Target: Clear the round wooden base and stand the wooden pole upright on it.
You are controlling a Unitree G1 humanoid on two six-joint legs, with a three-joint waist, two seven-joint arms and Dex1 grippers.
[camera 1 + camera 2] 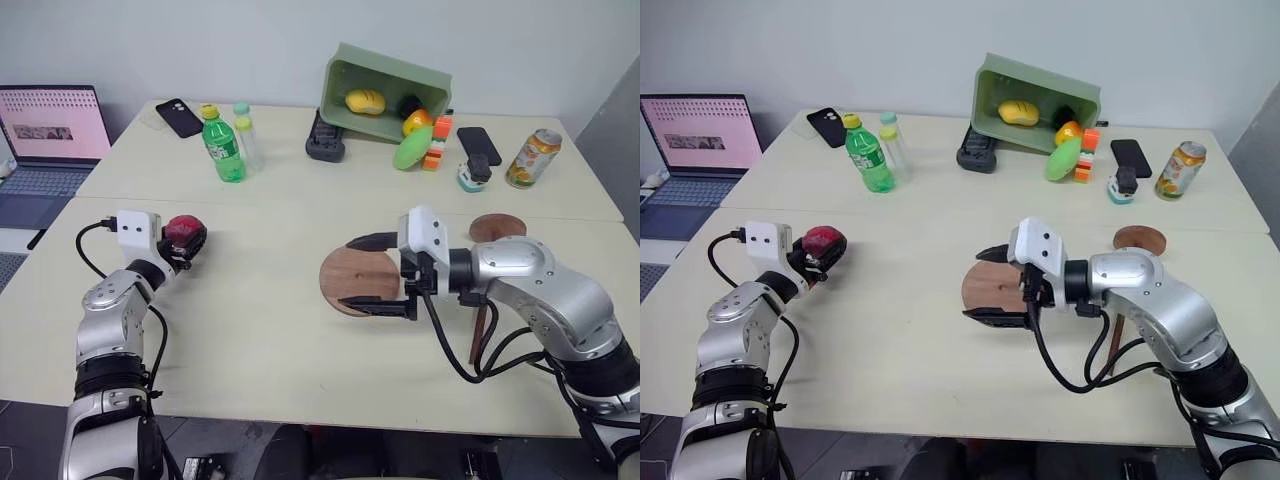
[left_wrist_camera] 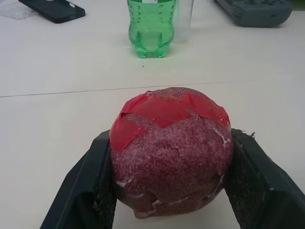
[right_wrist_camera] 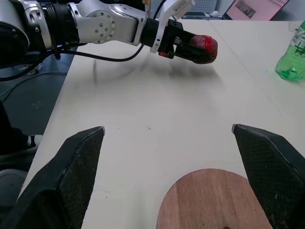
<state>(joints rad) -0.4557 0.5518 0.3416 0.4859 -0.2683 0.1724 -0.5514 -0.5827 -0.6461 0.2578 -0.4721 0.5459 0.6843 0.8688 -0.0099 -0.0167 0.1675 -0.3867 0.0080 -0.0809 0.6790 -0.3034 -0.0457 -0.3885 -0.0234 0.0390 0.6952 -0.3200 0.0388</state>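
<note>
A: Where is the round wooden base (image 1: 352, 279) right now?

B: Flat on the bench (image 1: 250, 330), a little right of the middle. Nothing lies on its top. The right pincer (image 1: 377, 273) hangs over it, pointing toward the robot's left, with one black finger above the far edge of the disc and the other at the near edge.

A: Is that pincer gripping anything?

B: No, its fingers are spread wide with nothing between them. In the right wrist view the disc's grain shows between the two pads (image 3: 76, 167), under the gap.

A: And the left one?

B: The left pincer (image 1: 187, 240) is clenched on a dark red ball-like fruit (image 2: 170, 150), with a brighter red patch on top. It sits out over the left part of the bench, well apart from the base. The fruit does not touch the surface.

A: What about the wooden pole (image 1: 480, 330)?

B: It lies on the bench on the right side, mostly hidden behind the right forearm. Its darker round disc (image 1: 497, 227) shows beyond the arm, and a bit of the thin rod shows under it, near the bench's front edge.

A: Anything else up there?

B: At the far side, a tipped green bin (image 1: 385, 92) with toy fruit, a green bottle (image 1: 223, 146), a drink can (image 1: 533, 158), two phones, and a laptop (image 1: 48, 150) to the left.
</note>
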